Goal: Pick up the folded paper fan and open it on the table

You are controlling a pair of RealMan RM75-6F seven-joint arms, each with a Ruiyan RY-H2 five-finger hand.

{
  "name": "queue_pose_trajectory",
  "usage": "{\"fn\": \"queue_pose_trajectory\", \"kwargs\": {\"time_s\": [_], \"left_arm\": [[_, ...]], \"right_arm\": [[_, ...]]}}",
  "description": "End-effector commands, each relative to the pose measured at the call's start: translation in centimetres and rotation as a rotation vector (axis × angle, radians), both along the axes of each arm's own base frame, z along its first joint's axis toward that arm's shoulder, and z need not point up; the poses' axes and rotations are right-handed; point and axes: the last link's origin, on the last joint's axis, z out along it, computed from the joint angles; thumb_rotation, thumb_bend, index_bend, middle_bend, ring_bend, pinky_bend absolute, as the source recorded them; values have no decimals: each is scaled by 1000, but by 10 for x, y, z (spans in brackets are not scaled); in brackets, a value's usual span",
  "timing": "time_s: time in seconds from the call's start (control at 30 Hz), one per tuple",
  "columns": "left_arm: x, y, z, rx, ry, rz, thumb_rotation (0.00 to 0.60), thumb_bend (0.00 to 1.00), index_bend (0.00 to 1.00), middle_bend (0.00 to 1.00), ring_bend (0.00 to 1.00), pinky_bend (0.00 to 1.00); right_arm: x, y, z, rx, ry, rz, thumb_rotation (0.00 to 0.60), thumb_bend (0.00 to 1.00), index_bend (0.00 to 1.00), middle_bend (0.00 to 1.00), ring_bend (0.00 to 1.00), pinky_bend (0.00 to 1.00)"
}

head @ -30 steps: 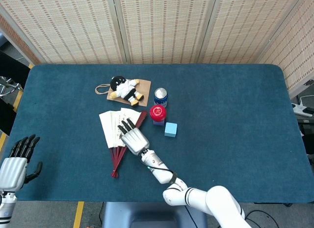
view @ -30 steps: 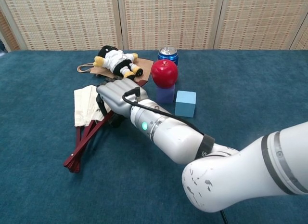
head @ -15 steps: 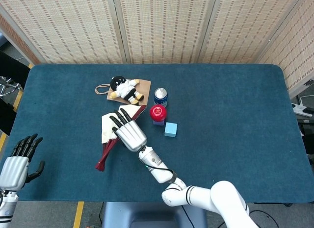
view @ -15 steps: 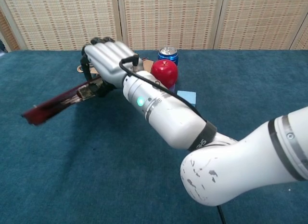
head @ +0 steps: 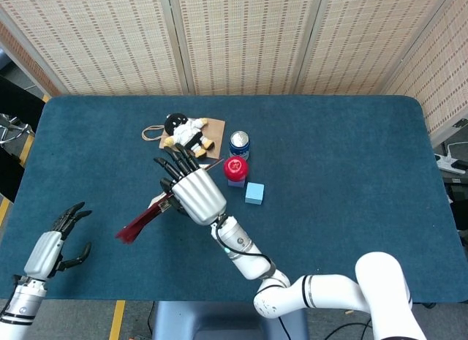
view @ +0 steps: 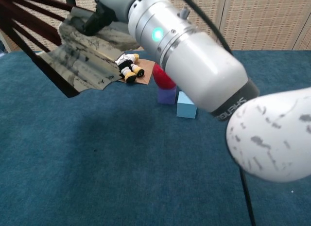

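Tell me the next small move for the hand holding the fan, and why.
Probably bring the left hand across to take a rib: the right hand holds the paper fan lifted off the table, only partly spread, and the left hand is moving in toward the fan, holding nothing.

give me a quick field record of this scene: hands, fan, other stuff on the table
right hand: holds the fan, raised off the table
left hand: at the table's near left edge, fingers apart, holding nothing
fan: partly spread, paper pleats showing, red ribs pointing toward the left edge
table: blue cloth top
doll: lies on a brown paper bag, at the far side
can: upright, right of the doll
red ball: on a purple block
blue cube: beside the ball, nearer the robot
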Motion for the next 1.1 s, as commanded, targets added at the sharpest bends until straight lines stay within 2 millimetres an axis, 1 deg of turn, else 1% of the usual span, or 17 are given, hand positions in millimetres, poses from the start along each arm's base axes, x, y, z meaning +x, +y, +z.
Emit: {"fn": "queue_pose_trajectory", "kwargs": {"time_s": [0.03,0.13,0.17,0.3,0.4,0.47,0.57,0.63,0.67,0.73,0.8,0.9,1.03,1.1], "left_arm": [[33,2,-34,-273,-418,13,600,447,0,0,0,68],[49,2,-38,-330,-499,-3,600,436,0,0,0,56],[55,6,-40,-318,-502,-15,600,433,0,0,0,54],[65,23,-51,-206,-467,-10,600,432,0,0,0,48],[76,27,-59,-185,-546,39,600,431,0,0,0,49],[86,29,-61,-179,-579,43,600,431,0,0,0,49],[97,33,-64,-135,-541,20,600,432,0,0,0,49],[101,38,-68,-102,-518,20,600,431,11,0,0,49],[102,42,-70,-83,-509,25,600,429,30,0,0,49],[104,47,-73,-51,-495,34,600,424,96,0,0,49],[105,49,-78,-34,-500,53,600,420,189,0,0,49],[108,52,-84,-10,-531,86,600,415,283,0,0,49],[112,57,-90,39,-565,117,600,425,432,0,0,48],[113,58,-93,50,-564,127,600,441,525,2,0,48]], "right_arm": [[3,-3,8,6,3,-34,600,610,673,157,0,3],[8,-1,8,20,-3,-41,600,610,673,157,0,3],[10,0,7,24,-6,-45,600,610,673,157,0,3],[16,3,5,34,-13,-59,600,610,673,157,0,3],[19,4,3,46,-15,-69,600,609,673,157,0,3],[22,5,1,60,-21,-70,600,609,673,157,0,3],[25,6,-3,63,-18,-70,600,610,673,157,0,3],[27,7,-5,72,-24,-75,600,609,673,157,0,3],[28,7,-6,77,-24,-79,600,610,673,157,0,3],[29,8,-8,76,-20,-79,600,610,673,157,0,3],[30,8,-11,67,-8,-78,600,610,673,157,0,3],[32,7,-17,68,2,-86,600,610,673,157,0,3],[34,7,-25,75,-5,-110,600,610,673,157,0,3],[35,7,-26,80,-12,-117,600,610,673,157,0,3]]}}
